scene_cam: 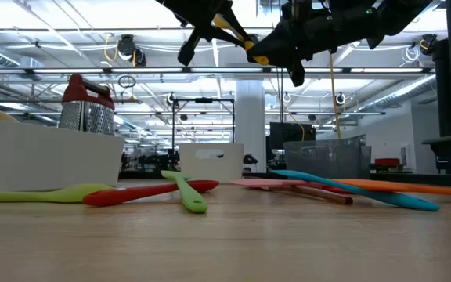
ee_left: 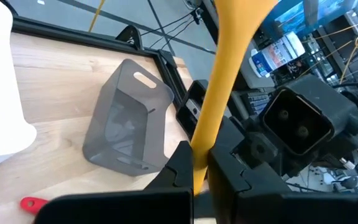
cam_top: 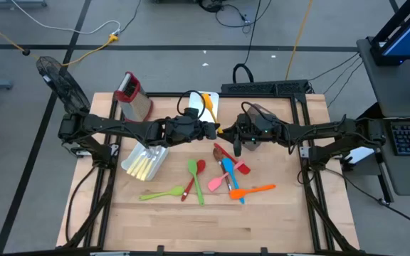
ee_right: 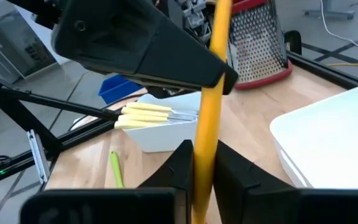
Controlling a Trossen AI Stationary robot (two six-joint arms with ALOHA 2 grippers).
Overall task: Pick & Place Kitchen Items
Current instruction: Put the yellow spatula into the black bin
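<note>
A yellow utensil (cam_top: 210, 107) hangs in the air over the table's middle, with a gripper on it from each side. My left gripper (cam_top: 211, 131) reaches in from the left and my right gripper (cam_top: 228, 132) from the right, both shut on its handle. In the low view the utensil (scene_cam: 238, 34) slants high above the board. Below, on the wood, lie green spoons (cam_top: 195, 175), a red spoon (cam_top: 191, 186), a pink spatula (cam_top: 218, 182), a blue utensil (cam_top: 231, 178) and an orange spatula (cam_top: 253, 190). My left gripper pinches the yellow handle (ee_left: 201, 140) between its two fingers, coming in about level from the table's left and lying across it. The utensil is lifted clear. My right gripper pinches the same handle (ee_right: 202, 134) between its two fingers, about level from the table's right and across it, close beside the left gripper.
A white bin (cam_top: 146, 162) with pale-yellow-handled cutlery (ee_right: 145, 114) stands left of centre. The steel grater with a red top (cam_top: 134, 96) is at the far left. A second white bin (ee_right: 328, 134) sits at the far middle, a grey bin (ee_left: 126, 118) to its right.
</note>
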